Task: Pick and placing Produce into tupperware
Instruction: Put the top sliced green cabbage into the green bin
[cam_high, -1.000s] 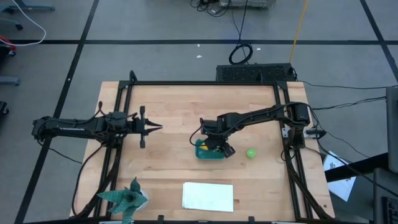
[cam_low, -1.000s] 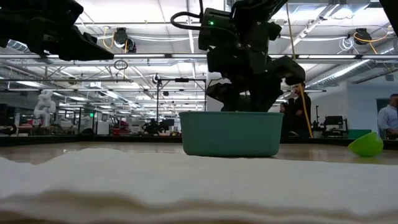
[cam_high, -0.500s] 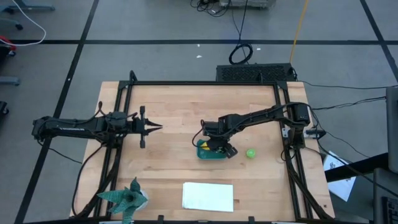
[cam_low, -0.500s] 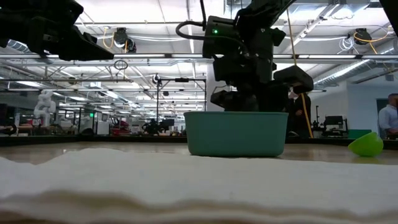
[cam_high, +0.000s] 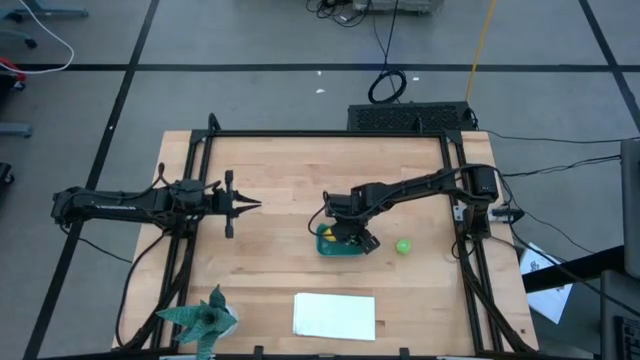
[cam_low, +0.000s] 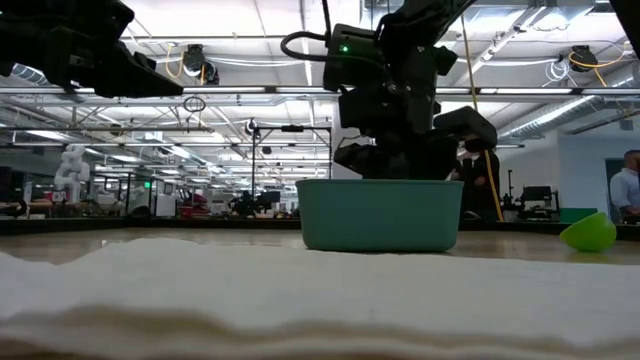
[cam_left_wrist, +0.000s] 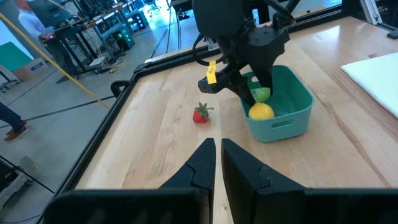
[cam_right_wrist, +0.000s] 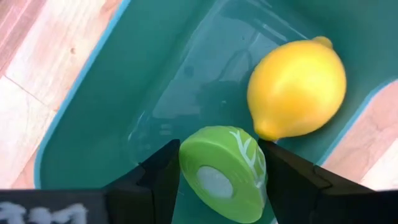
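Gripping green piece (cam_right_wrist: 224, 173), right pincer (cam_right_wrist: 219, 171) inside tub (cam_right_wrist: 93, 112).

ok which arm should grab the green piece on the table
Right. The green piece lies beside the tub on its side, near the right hand, holding a green slice; the left hand waits far off.

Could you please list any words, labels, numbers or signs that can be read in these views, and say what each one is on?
No text can be read in any view.
Yellow tag on the right gripper: any marking too small to read.
Teal tub, lemon, green piece between the right gripper's fingers: no print visible.
White sheet: blank.
Room signs behind the table, low view: too blurred to read.
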